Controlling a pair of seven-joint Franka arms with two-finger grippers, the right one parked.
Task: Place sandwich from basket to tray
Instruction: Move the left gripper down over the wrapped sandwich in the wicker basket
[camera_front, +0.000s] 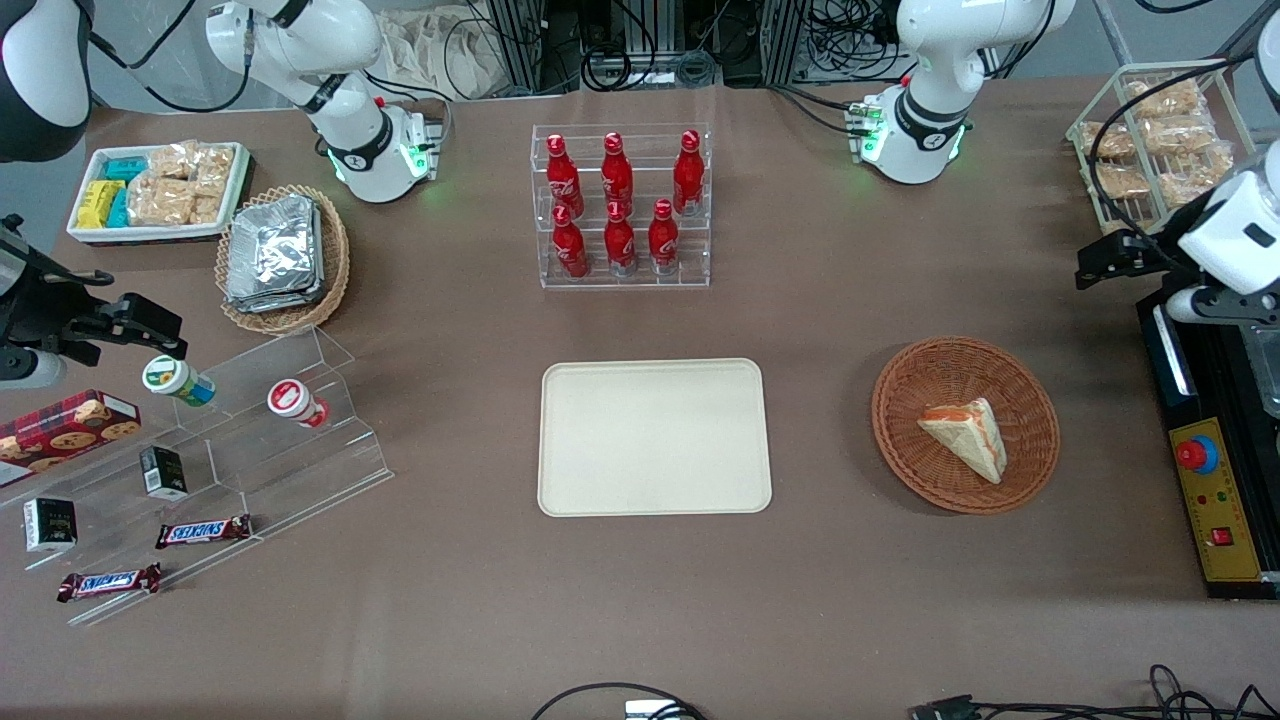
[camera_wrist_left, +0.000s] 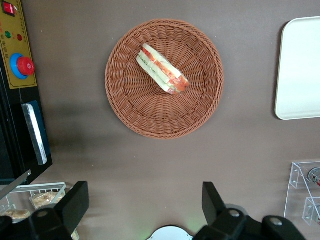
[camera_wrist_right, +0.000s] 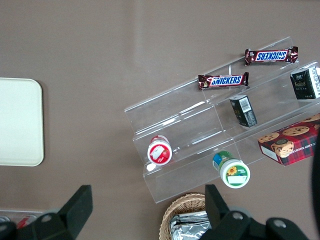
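- one gripper (camera_wrist_left: 145, 202) on the working arm hangs in the air with its two fingers (camera_wrist_left: 75, 200) spread wide apart and nothing between them.
- one sandwich (camera_front: 966, 434) lies on its side in the one reddish-brown basket (camera_front: 1030, 395), below the gripper and nearer the front camera, not touched by it.
- one cream tray (camera_front: 655, 436) sits flat on the table (camera_front: 640, 610), well apart from the gripper, past the basket toward the parked arm's end, with nothing on it.
- six red bottles (camera_front: 620, 205) stand in a clear rack, three on each step, also toward the parked arm's end from the gripper.
- one wire rack of snack packs (camera_front: 1160, 140) stands near the gripper.
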